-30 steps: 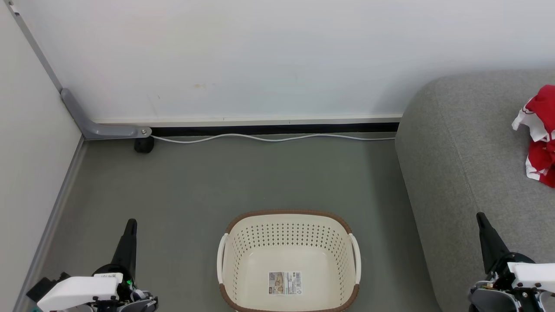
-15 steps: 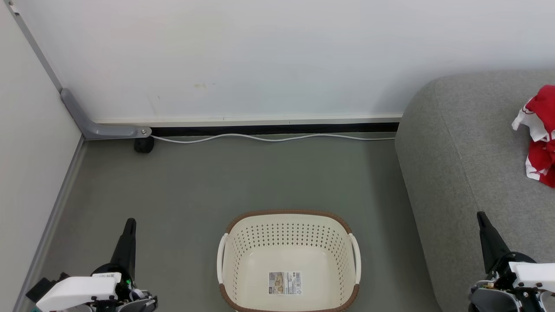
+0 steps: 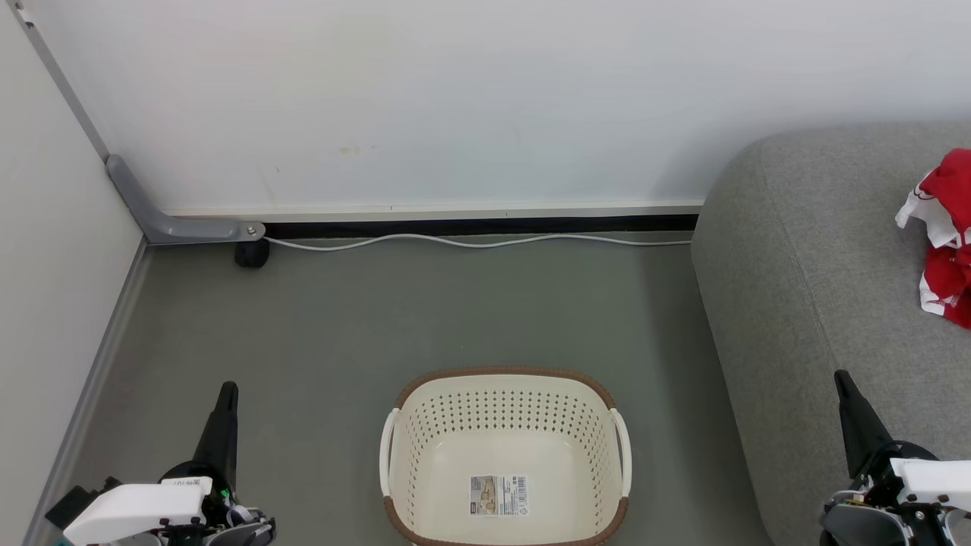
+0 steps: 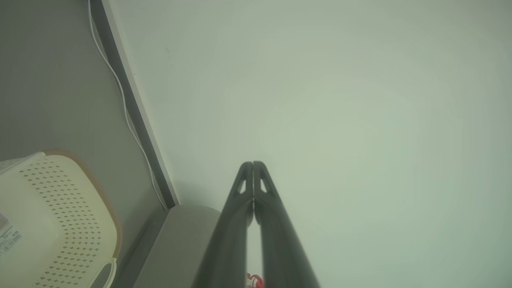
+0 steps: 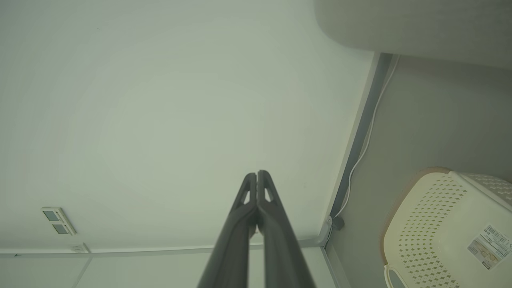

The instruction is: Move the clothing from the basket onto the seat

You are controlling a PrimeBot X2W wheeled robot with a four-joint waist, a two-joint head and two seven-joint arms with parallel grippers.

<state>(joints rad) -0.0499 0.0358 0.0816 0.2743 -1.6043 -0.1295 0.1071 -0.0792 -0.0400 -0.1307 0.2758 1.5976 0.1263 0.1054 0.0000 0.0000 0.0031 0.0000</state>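
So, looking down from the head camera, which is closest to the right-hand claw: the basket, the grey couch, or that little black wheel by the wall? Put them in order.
From the right gripper:
1. The seat, right beside it, on the right side.
2. The basket, on the floor to its left, at the centre.
3. The black wheel, far left, by the wall.

cream perforated plastic laundry basket [image 3: 506,406] bottom centre on the grey-green floor [image 3: 341,326], big grey fabric couch [image 3: 819,288] down the right side, bunched red-and-white clothing [image 3: 944,243] on it at the right edge
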